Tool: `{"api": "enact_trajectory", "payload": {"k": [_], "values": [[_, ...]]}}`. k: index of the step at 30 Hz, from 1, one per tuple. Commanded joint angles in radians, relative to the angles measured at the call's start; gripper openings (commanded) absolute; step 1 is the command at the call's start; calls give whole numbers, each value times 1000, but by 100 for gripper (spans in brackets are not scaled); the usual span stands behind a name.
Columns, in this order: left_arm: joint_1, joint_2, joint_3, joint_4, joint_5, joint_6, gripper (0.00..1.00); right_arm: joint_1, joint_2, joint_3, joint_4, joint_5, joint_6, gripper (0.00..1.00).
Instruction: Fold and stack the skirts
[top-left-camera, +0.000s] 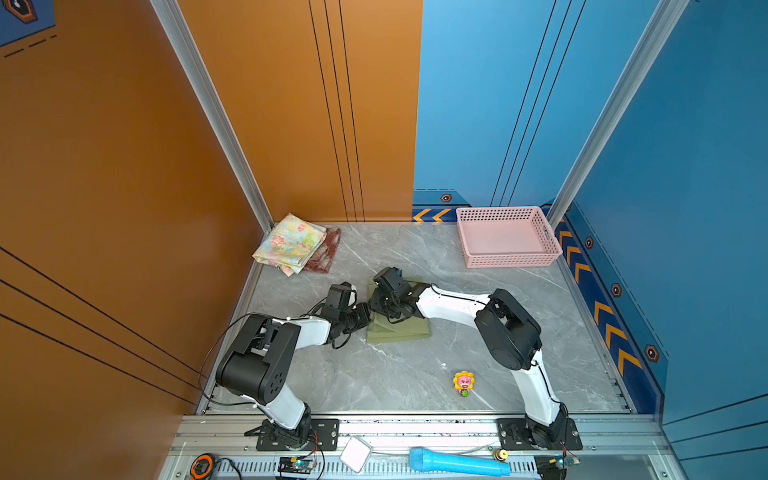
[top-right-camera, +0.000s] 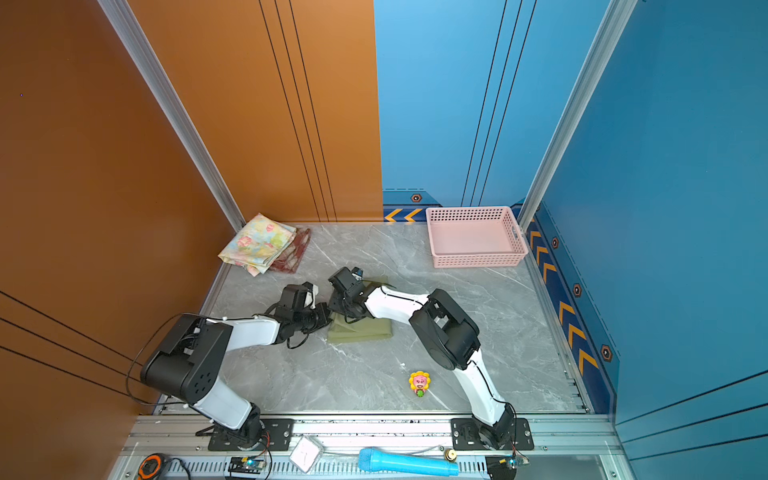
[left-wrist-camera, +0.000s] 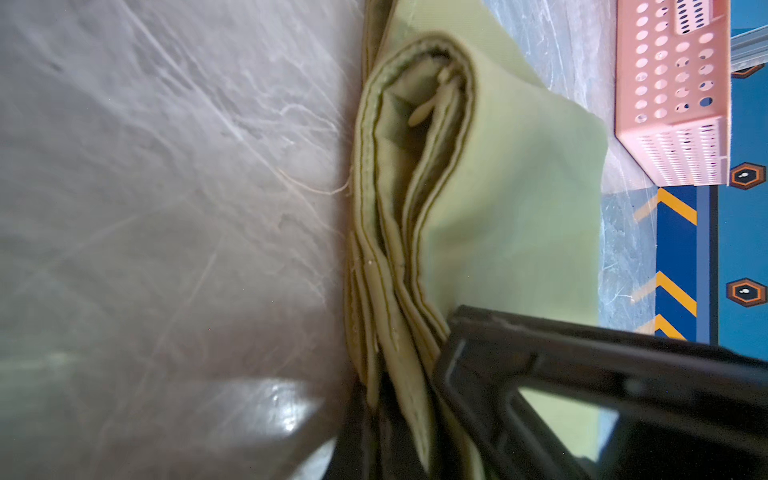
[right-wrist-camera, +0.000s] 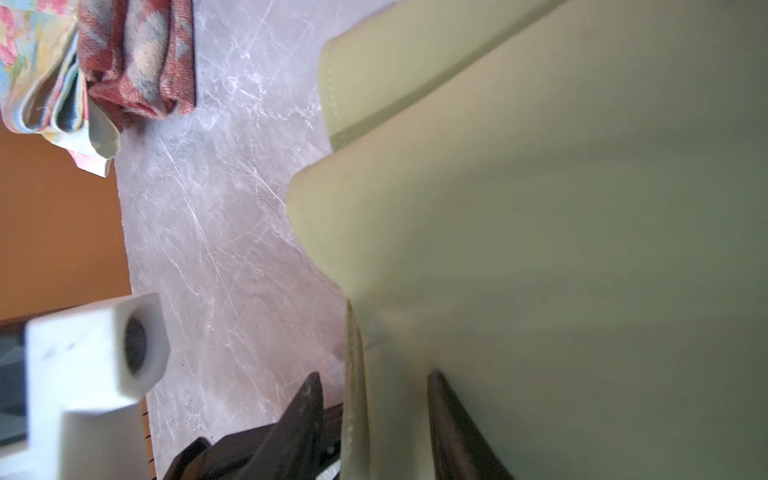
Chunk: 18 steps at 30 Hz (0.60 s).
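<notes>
Lying on marble tabletop (top-left-camera: 395, 374), orange-blue walls (top-left-camera: 291, 124): olive skirt (top-left-camera: 399, 330), left jaws clamping, right jaws apart.

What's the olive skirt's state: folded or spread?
Folded. The olive skirt shows several stacked layers along one edge and forms a compact rectangle in both top views.

Pink basket (top-left-camera: 513, 259), flower toy (top-left-camera: 464, 383) (well apart)

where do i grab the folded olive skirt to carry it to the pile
Pinch the layered edge of the olive skirt, coming in low from its left side. All the layers end there, so one pinch likely holds the whole fold; the top face lies flat, offering nothing to catch.
</notes>
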Motion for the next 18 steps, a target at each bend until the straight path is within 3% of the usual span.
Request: {"api": "enact_trajectory", "payload": {"k": [1, 5, 13, 18], "values": [[22, -19, -37, -160, -26, 16, 0, -20, -22, -28, 42, -17, 18, 45], [54, -74, -37, -222, -32, 38, 8, -53, -62, -57, 56, -10, 6, 46], [91, -211, -36, -297, -85, 19, 56, -114, -166, -140, 59, 35, -97, 48], [84, -286, 9, -371, -125, 26, 57, -142, -229, -165, 13, 48, -194, 49]]}}
